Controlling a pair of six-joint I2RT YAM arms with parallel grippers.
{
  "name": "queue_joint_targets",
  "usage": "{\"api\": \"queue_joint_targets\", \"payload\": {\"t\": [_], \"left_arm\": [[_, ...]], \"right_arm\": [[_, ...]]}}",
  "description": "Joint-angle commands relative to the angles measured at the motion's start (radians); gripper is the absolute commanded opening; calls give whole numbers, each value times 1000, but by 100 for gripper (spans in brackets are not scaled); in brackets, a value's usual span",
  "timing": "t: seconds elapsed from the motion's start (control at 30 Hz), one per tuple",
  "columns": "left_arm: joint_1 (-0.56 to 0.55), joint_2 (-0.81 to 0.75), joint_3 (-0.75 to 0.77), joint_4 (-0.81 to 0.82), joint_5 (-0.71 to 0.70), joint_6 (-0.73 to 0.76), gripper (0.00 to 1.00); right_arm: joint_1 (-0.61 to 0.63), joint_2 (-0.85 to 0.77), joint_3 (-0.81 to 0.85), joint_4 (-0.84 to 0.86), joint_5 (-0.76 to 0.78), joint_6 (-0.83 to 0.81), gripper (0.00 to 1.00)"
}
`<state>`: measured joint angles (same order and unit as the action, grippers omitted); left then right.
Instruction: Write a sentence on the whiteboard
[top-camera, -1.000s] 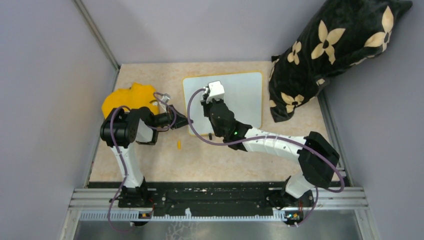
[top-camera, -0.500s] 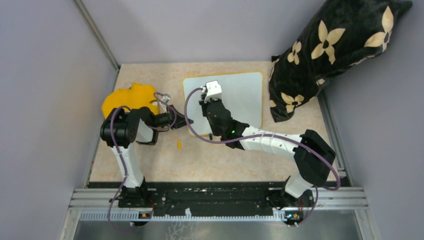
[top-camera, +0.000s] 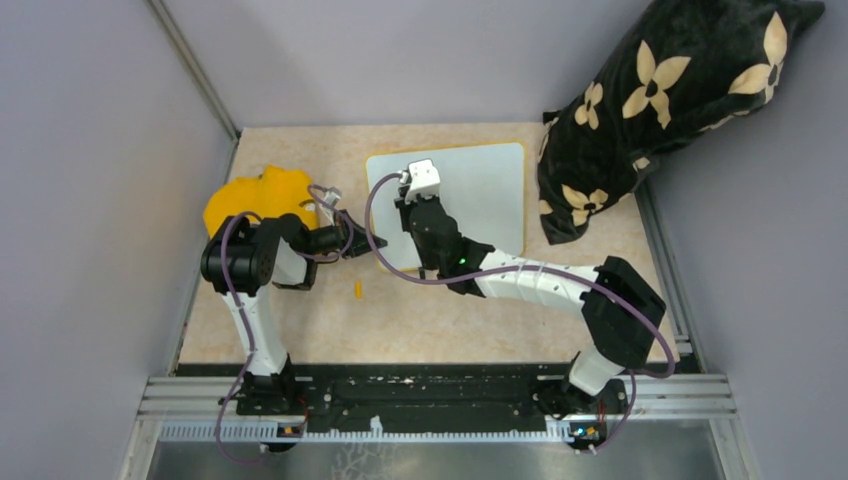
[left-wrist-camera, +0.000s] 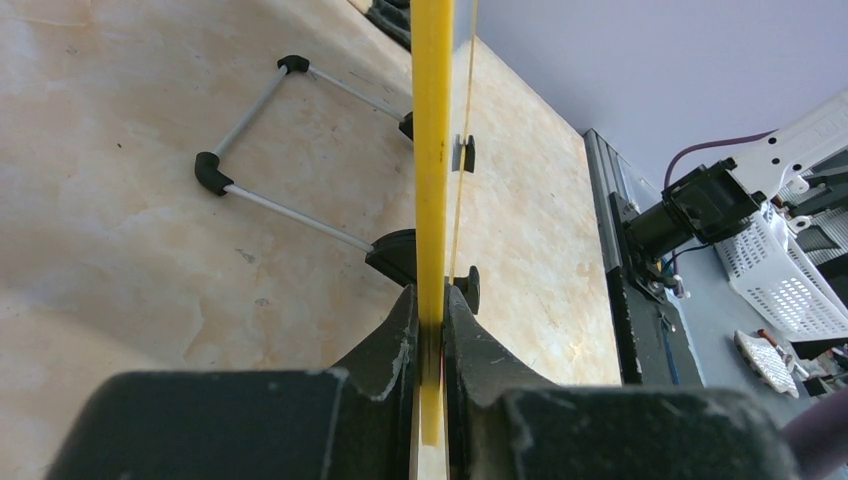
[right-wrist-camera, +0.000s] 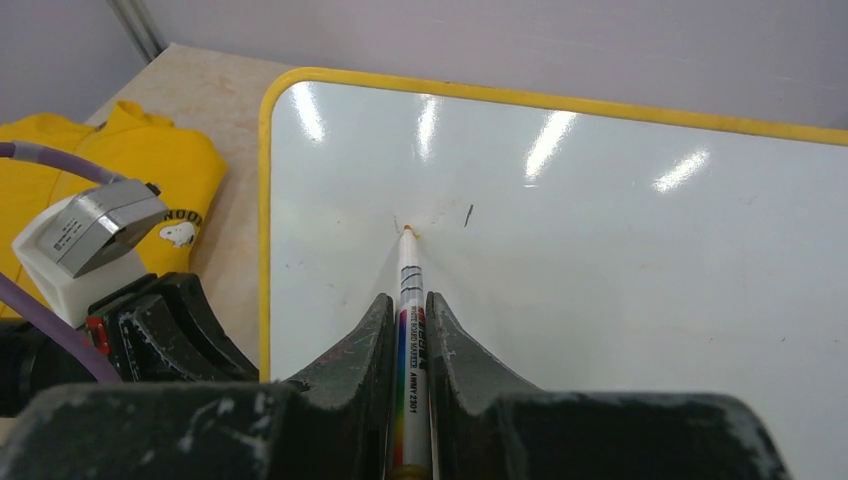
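Observation:
The whiteboard (top-camera: 485, 195), glossy white with a thin yellow frame, stands tilted on the tan table. My left gripper (top-camera: 374, 243) is shut on the frame's left edge (left-wrist-camera: 432, 150), seen edge-on between the jaws of that gripper (left-wrist-camera: 432, 305). My right gripper (top-camera: 408, 205) is shut on a white marker (right-wrist-camera: 410, 300). The marker's tip touches the upper left part of the board (right-wrist-camera: 620, 260). No sentence shows there, only a faint short stroke by the tip and a tiny dark mark (right-wrist-camera: 467, 214).
A yellow cloth (top-camera: 255, 195) lies left of the board, close behind my left gripper (right-wrist-camera: 150, 320). A black cushion with cream flowers (top-camera: 660, 100) leans at the back right. A small orange cap (top-camera: 357, 290) lies on the table. The board's wire stand (left-wrist-camera: 270, 150) rests behind it.
My right gripper and the marker have shifted a little to the left across the board. The left gripper and the board have not moved.

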<state>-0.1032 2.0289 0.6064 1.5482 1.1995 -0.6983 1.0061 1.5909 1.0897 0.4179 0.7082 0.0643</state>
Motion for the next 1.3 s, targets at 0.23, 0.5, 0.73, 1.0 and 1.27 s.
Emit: {"api": "queue_joint_targets", "payload": {"t": [0.23, 0.5, 0.73, 1.0, 1.27], "left_arm": [[-16, -7, 0, 90, 8, 20, 0], [-16, -7, 0, 74, 7, 27, 0], [-16, -9, 0, 65, 6, 34, 0], [-16, -12, -1, 52, 4, 42, 0], [-16, -12, -1, 41, 5, 46, 0]], "right_arm": [[-11, 27, 56, -28, -67, 32, 0], [-10, 19, 34, -68, -91, 53, 0], [-11, -11, -12, -78, -38, 57, 0], [-18, -32, -33, -93, 14, 57, 0], [-21, -55, -55, -94, 38, 62, 0]]}}
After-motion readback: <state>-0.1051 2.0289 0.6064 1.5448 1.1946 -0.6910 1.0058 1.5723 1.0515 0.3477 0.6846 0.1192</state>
